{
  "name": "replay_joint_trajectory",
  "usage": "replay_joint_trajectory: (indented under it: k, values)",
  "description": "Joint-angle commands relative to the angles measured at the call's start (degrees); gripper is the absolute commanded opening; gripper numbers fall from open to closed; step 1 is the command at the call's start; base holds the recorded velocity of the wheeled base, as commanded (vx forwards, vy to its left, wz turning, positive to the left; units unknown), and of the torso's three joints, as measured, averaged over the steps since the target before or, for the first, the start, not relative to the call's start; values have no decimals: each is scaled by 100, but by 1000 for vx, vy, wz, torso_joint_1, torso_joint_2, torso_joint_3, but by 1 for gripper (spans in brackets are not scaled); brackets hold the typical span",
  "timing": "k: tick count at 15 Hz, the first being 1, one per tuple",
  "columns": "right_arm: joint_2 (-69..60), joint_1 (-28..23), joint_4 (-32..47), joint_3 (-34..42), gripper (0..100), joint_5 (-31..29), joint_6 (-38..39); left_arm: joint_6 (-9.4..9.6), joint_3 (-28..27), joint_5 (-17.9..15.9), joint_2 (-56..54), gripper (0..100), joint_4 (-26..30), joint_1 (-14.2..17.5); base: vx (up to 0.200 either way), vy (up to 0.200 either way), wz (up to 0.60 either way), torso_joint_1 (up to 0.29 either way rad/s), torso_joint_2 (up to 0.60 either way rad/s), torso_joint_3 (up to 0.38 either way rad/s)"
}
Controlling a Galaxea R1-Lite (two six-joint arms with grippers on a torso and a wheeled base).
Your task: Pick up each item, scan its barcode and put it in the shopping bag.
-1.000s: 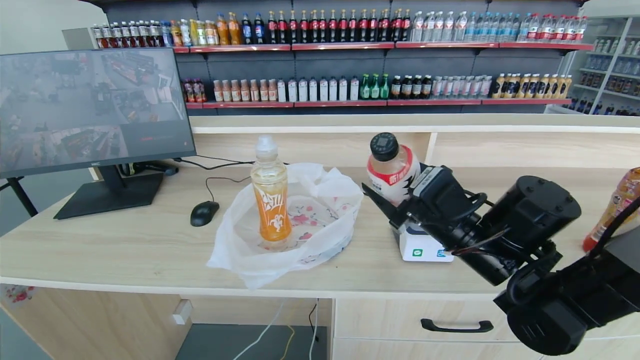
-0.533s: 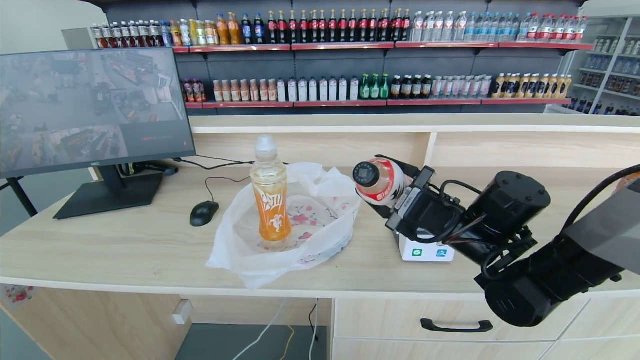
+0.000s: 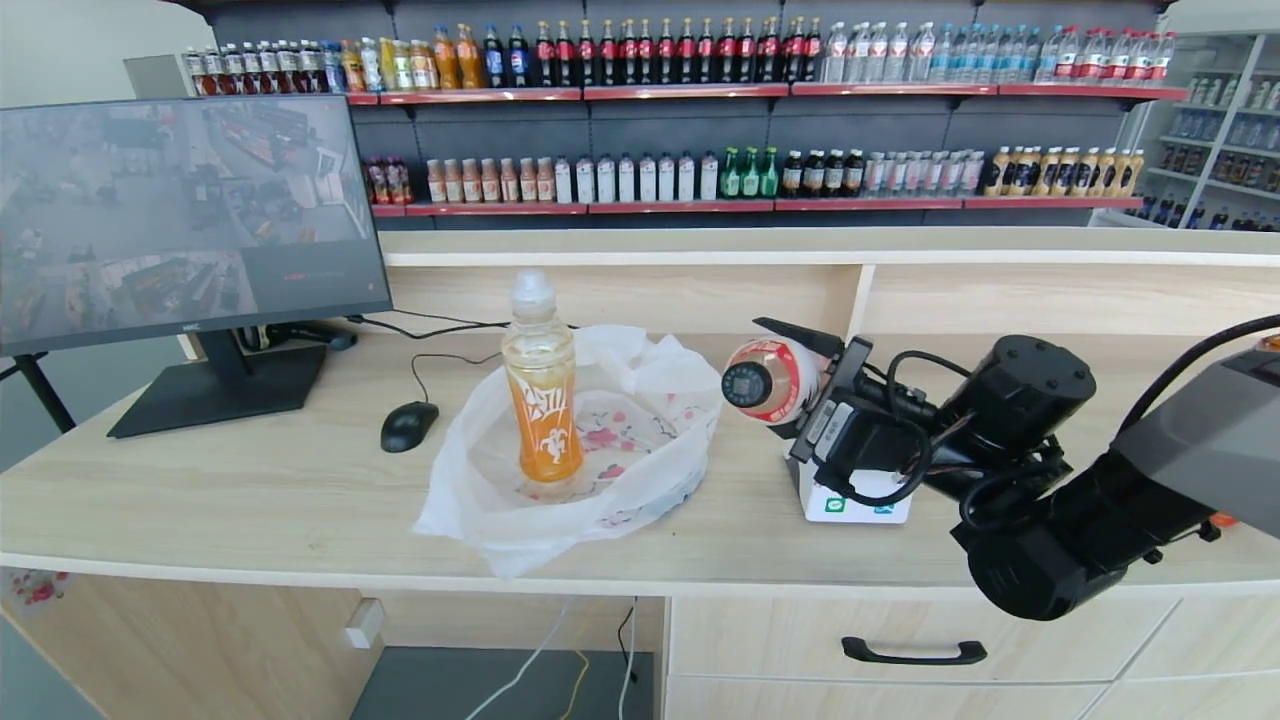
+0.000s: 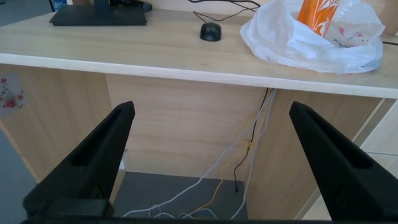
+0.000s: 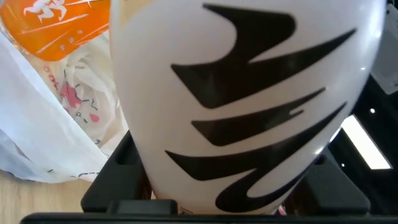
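Head view: a white plastic shopping bag [image 3: 640, 375] lies open on the pale wooden desk [image 3: 250, 490]. An orange drink bottle with a clear cap [image 3: 542, 400] stands upright inside it. At 3 o'clock from the bag, just beside its rim, the right claw [image 3: 792, 385] grips a white bottle with a red band and black cap [image 3: 768, 378]. This bottle is tipped on its side, its cap facing the bag. It hangs above a small white scanner box [image 3: 850, 497]. A black mouse [image 3: 408, 427] sits at 9 o'clock from the bag, and a dark monitor [image 3: 180, 220] at 10 o'clock.

Left wrist view: the left claw [image 4: 211, 168] is spread wide and holds nothing. It sits low before the desk front.

Right wrist view: the gripped bottle's white side bears black stripes, with the bag and orange bottle beyond it.
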Motion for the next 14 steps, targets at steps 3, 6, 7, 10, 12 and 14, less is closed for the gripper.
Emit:
replay_joint_trajectory:
  k: [3,6,7,10,12,14]
  values:
    - [92,-167,2,227,0,124,-298,-13,1,1,-2,100,-1,0,0,0,0,0,0,0]
    - [75,-211,2,429,0,185,-483,-4,1,1,-2,100,-1,9,0,0,0,0,0,0]
    - [57,-211,2,437,0,194,-491,-4,1,1,-2,100,-1,0,0,0,0,0,0,0]
    - [39,-238,2,543,0,273,-588,5,1,1,-2,100,-1,0,0,0,0,0,0,0]
    - [39,-273,2,613,0,335,-667,5,1,1,-2,100,-1,0,0,0,0,0,0,0]
    - [39,-299,2,648,0,352,-702,5,1,1,-2,100,-1,0,0,0,0,0,0,0]
